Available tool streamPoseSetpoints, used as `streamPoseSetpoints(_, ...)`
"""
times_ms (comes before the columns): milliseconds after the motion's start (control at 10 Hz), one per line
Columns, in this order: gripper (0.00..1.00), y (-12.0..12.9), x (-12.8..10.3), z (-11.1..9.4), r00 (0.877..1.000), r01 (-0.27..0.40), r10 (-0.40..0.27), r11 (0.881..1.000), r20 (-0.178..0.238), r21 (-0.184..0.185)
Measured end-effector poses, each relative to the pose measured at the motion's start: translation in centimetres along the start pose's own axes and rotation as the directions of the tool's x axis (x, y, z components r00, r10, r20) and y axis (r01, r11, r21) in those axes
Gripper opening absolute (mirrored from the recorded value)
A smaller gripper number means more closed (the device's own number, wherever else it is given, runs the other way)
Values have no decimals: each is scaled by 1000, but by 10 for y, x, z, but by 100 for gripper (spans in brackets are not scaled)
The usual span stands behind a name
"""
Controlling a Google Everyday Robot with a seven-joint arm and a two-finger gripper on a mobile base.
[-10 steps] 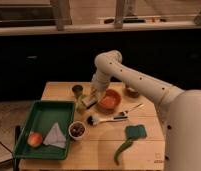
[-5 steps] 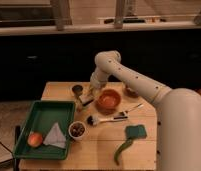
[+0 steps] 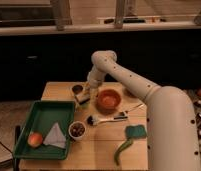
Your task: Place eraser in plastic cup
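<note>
Nearest us, our own white arm (image 3: 169,125) fills the right side and hides that edge of the wooden table (image 3: 101,145). On the near part of the table we count one green tray (image 3: 44,127) holding one orange-red fruit (image 3: 35,139) and one folded white cloth (image 3: 56,136), one small white bowl (image 3: 77,130) of dark contents, one dark green sponge (image 3: 136,131) and one curved green vegetable (image 3: 123,150). Mid-table lie one brush (image 3: 106,119) and one orange bowl (image 3: 108,100). Farther back our gripper (image 3: 85,93) hangs low beside the orange bowl, clamped on the eraser (image 3: 83,99), just in front of a small dark cup (image 3: 77,89). The plastic cup (image 3: 129,93) is mostly hidden behind our arm.
</note>
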Motion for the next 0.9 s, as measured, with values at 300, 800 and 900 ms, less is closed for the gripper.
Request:
streamPoseSetpoints(300, 1, -6, -2, 8, 1000, -6, 6, 1000, 2, -16)
streamPoseSetpoints(800, 1, -14, 1, 21, 1000, -22, 22, 1000, 8, -22)
streamPoseSetpoints(900, 1, -16, 1, 22, 1000, -25, 25, 999, 8, -24)
